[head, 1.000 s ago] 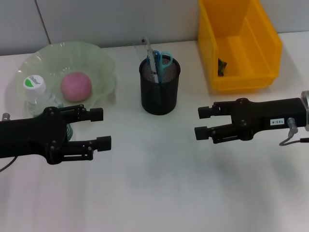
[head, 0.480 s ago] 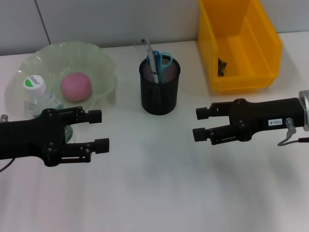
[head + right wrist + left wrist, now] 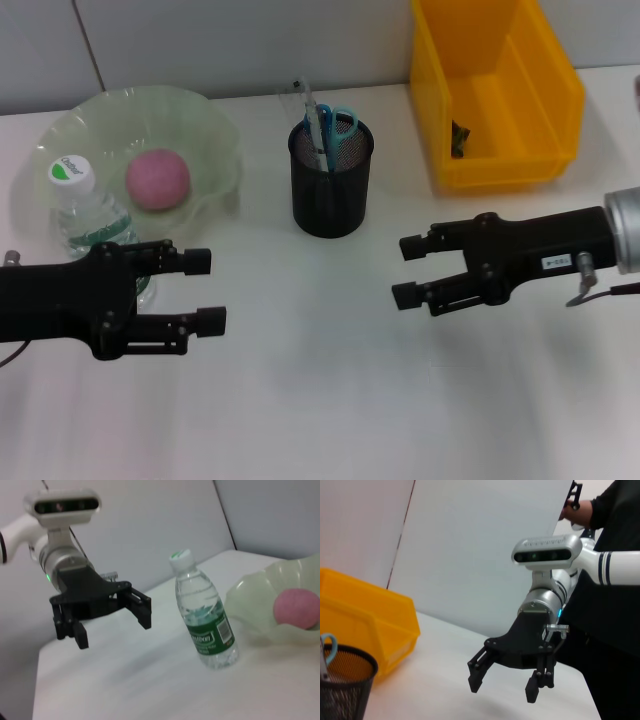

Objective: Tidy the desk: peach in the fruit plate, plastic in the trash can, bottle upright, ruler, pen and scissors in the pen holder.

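Here the yellow bin sits at the back right, the fruit plate holds the peach, and the bottle stands upright beside it. The pen holder holds the scissors. Left gripper and right gripper hover spread apart, empty.

A white desk carried a green fruit plate at its far left, a bottle upright beside it, a black mesh pen holder at centre and a yellow bin far right.
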Controlling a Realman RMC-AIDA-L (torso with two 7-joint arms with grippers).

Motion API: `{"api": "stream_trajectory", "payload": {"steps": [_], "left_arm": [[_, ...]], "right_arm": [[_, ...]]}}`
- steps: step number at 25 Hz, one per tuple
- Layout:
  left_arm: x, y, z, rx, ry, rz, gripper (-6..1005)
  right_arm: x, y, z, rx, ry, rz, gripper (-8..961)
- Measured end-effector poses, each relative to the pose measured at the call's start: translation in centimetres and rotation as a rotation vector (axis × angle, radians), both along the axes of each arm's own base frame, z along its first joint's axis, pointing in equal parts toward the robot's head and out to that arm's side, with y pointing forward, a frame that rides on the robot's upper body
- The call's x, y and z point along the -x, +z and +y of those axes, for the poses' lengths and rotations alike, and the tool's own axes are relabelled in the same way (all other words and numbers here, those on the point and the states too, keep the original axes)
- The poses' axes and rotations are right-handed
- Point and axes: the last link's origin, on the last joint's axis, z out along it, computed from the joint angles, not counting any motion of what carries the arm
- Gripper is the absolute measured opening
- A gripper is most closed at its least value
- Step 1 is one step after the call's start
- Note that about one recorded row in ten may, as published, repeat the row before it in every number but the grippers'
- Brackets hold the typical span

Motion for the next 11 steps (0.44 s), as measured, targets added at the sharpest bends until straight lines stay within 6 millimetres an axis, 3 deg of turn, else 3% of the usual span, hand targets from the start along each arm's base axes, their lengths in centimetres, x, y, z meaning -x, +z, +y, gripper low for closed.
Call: {"api": "stream_trajectory", "payload": {"steps": [11], "left_arm": [[0.48, 0.16, -0.13, 0.046, 0.03, 0.066, 802]], "right_arm": [[0.46, -1.07, 0.17, -0.002, 0.041, -0.038, 827]]}}
